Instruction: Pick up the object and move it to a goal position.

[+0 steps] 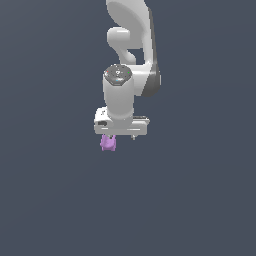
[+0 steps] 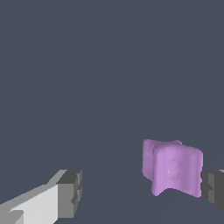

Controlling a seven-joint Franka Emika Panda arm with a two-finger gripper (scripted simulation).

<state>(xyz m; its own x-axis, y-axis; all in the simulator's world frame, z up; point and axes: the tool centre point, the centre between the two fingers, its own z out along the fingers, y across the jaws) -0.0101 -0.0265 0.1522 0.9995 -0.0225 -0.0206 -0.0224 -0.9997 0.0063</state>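
The object [image 1: 108, 143] is a small light-purple lumpy blob just below the white gripper hand, toward the exterior view's left. In the wrist view the object [image 2: 173, 169] sits between the two fingers, right against one dark pad [image 2: 213, 190]. A wide gap separates it from the other pad [image 2: 71, 192]. My gripper [image 2: 142, 192] is open around the object and has not closed on it. In the exterior view the gripper [image 1: 120, 138] points straight down, and its fingers are mostly hidden by the hand.
The white arm [image 1: 130, 45] rises above the gripper in the exterior view. A plain dark grey surface [image 1: 200, 200] fills the rest of both views. No goal marker shows.
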